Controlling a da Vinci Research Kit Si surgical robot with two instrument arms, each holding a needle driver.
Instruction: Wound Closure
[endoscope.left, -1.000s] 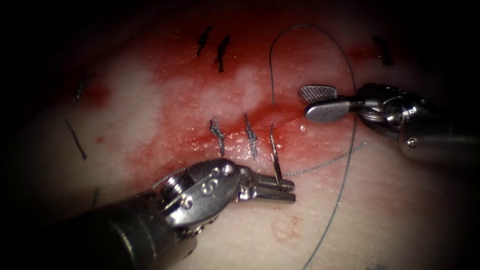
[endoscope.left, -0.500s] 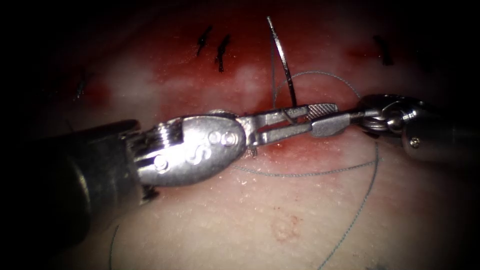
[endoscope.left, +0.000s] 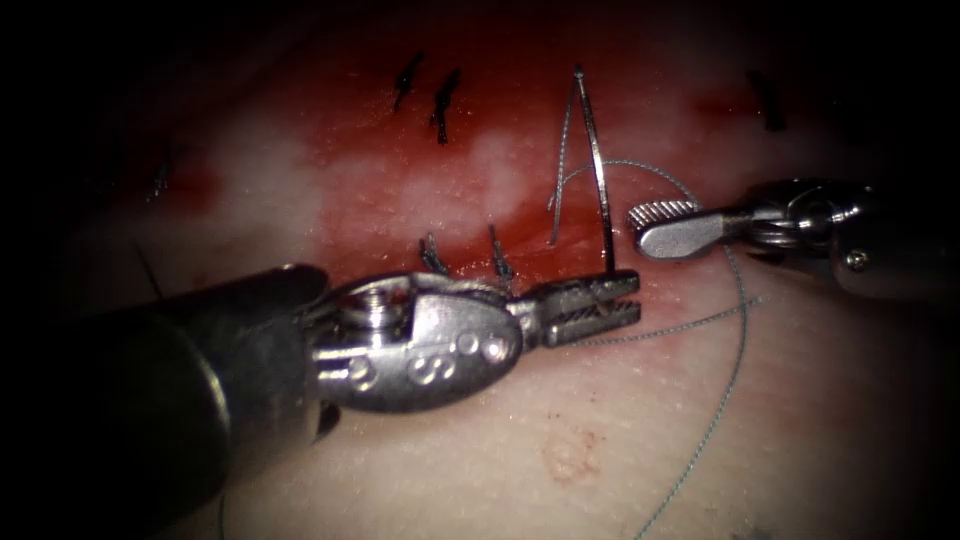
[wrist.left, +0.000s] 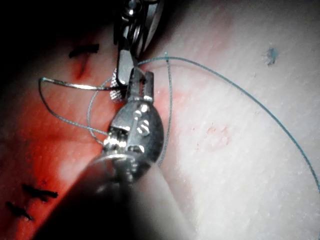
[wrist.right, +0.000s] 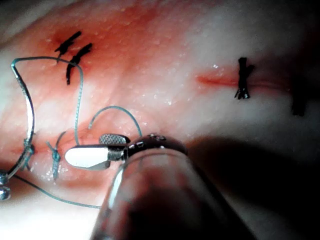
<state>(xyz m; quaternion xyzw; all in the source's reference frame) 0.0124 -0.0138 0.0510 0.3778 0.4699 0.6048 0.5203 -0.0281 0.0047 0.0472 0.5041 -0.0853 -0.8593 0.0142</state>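
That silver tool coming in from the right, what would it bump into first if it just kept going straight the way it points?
Probably the thin curved steel needle, standing free of the tissue in the left tool. The right tool, jaws open and empty, points leftward at it, though depth is unclear.

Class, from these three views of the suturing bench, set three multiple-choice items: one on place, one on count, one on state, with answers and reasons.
1. Where is the thin curved steel needle?
A. in the left arm's tool
B. in the right arm's tool
C. lying flat on the tissue

2. How many tied grey stitches cross the cut left of the needle?
A. none
B. two
C. five

3. The right arm's tool is:
A. open, empty
B. shut on the grey thread
C. shut on tissue

Key: 1A, it grips the needle by one end, free of the tissue. 2B, two knots show. 3A, its jaws stand apart around nothing.
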